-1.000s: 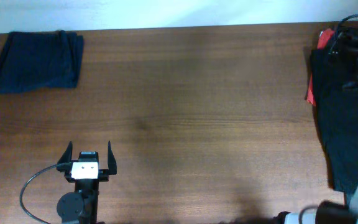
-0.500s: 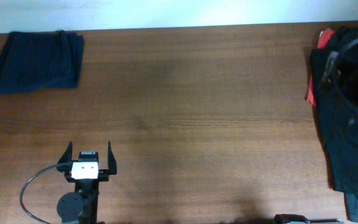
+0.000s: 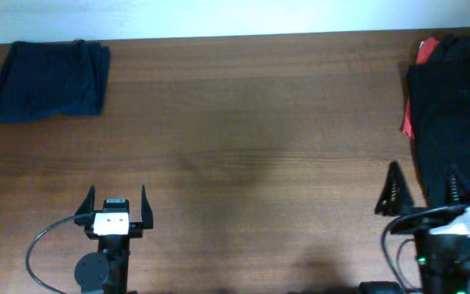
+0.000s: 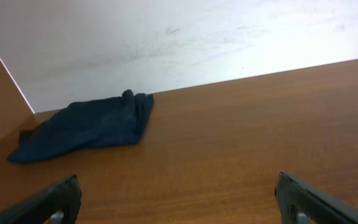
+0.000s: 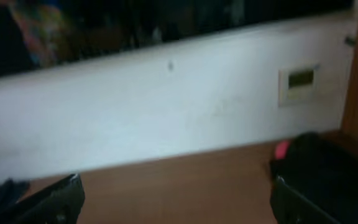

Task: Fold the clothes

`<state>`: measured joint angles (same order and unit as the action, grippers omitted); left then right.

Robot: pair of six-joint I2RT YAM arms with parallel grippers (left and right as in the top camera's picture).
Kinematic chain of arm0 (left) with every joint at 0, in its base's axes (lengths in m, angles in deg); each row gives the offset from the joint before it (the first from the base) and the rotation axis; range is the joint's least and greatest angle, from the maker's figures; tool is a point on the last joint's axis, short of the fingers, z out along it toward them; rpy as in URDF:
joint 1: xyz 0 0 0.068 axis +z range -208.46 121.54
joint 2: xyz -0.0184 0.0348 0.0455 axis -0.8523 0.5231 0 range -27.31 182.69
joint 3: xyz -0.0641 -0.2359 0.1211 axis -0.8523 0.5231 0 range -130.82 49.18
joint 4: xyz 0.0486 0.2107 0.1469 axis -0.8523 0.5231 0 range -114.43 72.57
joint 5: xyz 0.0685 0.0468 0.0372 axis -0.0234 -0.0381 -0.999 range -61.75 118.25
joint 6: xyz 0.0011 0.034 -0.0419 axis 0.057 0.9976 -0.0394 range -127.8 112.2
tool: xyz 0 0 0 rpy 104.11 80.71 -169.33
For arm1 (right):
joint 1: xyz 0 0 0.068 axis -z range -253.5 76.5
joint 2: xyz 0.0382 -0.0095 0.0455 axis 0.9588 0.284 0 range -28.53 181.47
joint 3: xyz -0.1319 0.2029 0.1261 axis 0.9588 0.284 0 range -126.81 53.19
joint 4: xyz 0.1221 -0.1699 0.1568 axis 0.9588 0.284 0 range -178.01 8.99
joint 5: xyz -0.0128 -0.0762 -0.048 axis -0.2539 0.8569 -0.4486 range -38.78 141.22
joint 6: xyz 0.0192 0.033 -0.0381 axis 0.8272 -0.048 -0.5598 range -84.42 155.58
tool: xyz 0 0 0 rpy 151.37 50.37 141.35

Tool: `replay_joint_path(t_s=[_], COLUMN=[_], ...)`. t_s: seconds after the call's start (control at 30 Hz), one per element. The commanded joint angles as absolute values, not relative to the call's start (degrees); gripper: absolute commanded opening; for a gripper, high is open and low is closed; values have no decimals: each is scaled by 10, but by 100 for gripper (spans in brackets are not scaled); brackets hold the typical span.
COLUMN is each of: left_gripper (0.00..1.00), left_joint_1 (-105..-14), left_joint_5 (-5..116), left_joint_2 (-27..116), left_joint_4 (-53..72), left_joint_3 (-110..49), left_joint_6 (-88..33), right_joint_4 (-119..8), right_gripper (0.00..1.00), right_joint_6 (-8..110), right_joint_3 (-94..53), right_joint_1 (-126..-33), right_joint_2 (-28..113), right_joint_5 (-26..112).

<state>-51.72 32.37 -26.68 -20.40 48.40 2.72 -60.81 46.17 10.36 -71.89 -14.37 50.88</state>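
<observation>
A folded dark blue garment [image 3: 49, 80] lies at the table's far left corner; it also shows in the left wrist view [image 4: 86, 124]. A pile of black clothing [image 3: 451, 122] with a red piece [image 3: 421, 57] under it lies along the right edge; the right wrist view shows it as a dark mass [image 5: 322, 162]. My left gripper [image 3: 115, 202] is open and empty near the front left edge. My right gripper [image 3: 421, 186] is open and empty at the front right, its right finger over the black pile's near end.
A brown wooden table [image 3: 251, 147] spans the view, with a white wall behind it [image 4: 166, 43]. A black cable [image 3: 39, 245] loops beside the left arm's base.
My right arm has pulled back from the far right corner over the black pile to the front right edge. The left arm and the clothes have not moved.
</observation>
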Motion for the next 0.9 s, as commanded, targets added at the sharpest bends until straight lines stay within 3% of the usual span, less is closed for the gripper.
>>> replay_joint_path(t_s=[0.0, 0.2, 0.6, 0.87], left_gripper=[99, 99, 99, 99], left_joint_1=[-514, -514, -514, -514], left_joint_5=[330, 330, 330, 330], left_joint_2=[-270, -270, -270, -270], left_joint_4=[-203, -203, -203, -203], left_joint_3=[487, 487, 487, 487], left_joint_6=[35, 35, 35, 35], right_joint_4=[-678, -772, -800, -973], right_gripper=[98, 99, 99, 99], right_joint_6=[469, 468, 468, 468], right_joint_3=[233, 387, 431, 529], right_joint_1=[-725, -743, -743, -743], right_joint_2=[-209, -283, -283, -283], right_joint_5=[497, 486, 486, 489])
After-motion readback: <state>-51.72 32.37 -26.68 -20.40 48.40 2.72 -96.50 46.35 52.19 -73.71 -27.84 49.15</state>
